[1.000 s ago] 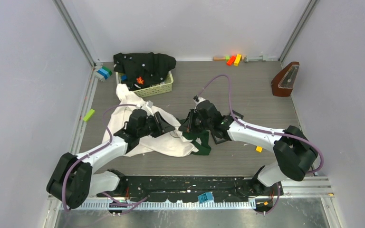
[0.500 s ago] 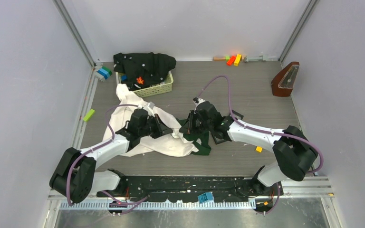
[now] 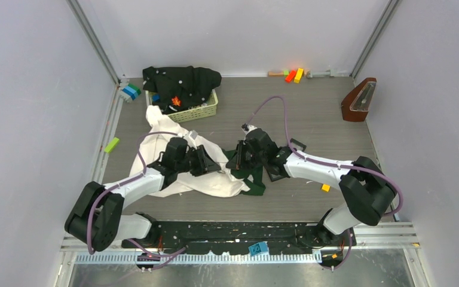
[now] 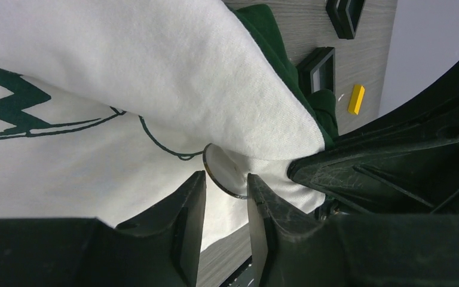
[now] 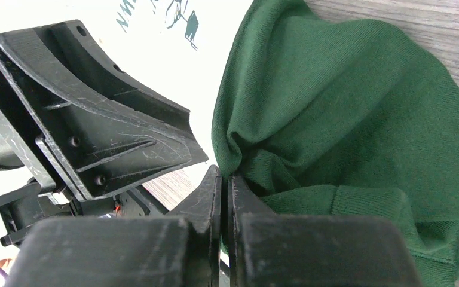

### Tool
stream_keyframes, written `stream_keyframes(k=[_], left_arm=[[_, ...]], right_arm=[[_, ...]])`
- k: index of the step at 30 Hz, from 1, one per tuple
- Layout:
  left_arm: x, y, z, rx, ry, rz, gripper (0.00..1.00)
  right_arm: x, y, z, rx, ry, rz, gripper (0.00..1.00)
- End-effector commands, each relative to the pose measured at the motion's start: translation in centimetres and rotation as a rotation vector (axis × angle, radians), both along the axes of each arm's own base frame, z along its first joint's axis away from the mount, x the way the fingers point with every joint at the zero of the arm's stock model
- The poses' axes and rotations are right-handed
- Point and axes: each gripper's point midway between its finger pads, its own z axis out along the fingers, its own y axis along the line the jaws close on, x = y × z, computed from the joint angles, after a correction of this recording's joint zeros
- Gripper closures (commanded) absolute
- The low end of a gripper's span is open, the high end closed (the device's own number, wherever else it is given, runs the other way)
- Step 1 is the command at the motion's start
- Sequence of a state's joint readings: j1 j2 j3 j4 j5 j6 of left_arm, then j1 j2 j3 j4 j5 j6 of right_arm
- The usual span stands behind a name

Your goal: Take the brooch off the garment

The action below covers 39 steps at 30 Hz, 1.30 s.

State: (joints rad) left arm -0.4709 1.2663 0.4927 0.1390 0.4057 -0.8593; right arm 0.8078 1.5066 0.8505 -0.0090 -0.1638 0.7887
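Observation:
The garment is cream-white with a dark green part and lies bunched at the table's middle. The brooch, a small white disc with a dark rim, sits on the white cloth under a fold. My left gripper is open with a narrow gap, and the brooch's lower edge is just at its fingertips. In the top view the left gripper is close beside my right gripper. The right gripper is shut on a fold of the green cloth.
A yellow basket holds a black speckled garment at the back left. Black square boxes lie right of the garment. A brown metronome, a yellow brick, a green brick and coloured bricks lie around.
My left gripper has hardly moved and is still close to the right gripper and the brooch. The right gripper has stayed shut on the green cloth and hardly moved.

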Motion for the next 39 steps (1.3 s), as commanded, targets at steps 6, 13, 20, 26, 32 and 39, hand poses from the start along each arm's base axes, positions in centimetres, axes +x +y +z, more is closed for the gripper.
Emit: stream_keyframes(k=[6, 13, 20, 26, 32, 39], left_arm=[[0.6, -1.4, 0.2, -0.109, 0.041, -0.015, 0.64], [0.5, -1.7, -0.7, -0.143, 0.072, -0.013, 0.78], [0.5, -2.3, -0.6, -0.206, 0.111, -0.013, 0.68], [0.4, -2.8, -1.2, -0.258, 0.147, -0.004, 0.77], [1.0, -3.1, -0.9, -0.360, 0.151, 0.039, 1.00], [0.7, -1.4, -2.9, -0.194, 0.189, 0.058, 1.00]], right_arm=[[0.5, 0.8, 1.0, 0.042, -0.037, 0.018, 0.99], [0.4, 0.6, 1.3, 0.043, -0.050, 0.019, 0.99], [0.4, 0.4, 1.1, 0.035, -0.052, 0.017, 1.00], [0.4, 0.6, 1.3, 0.049, -0.059, 0.017, 1.00], [0.4, 0.5, 1.6, 0.070, -0.073, 0.008, 0.99], [1.0, -2.2, -0.5, -0.069, -0.064, -0.087, 0.93]])
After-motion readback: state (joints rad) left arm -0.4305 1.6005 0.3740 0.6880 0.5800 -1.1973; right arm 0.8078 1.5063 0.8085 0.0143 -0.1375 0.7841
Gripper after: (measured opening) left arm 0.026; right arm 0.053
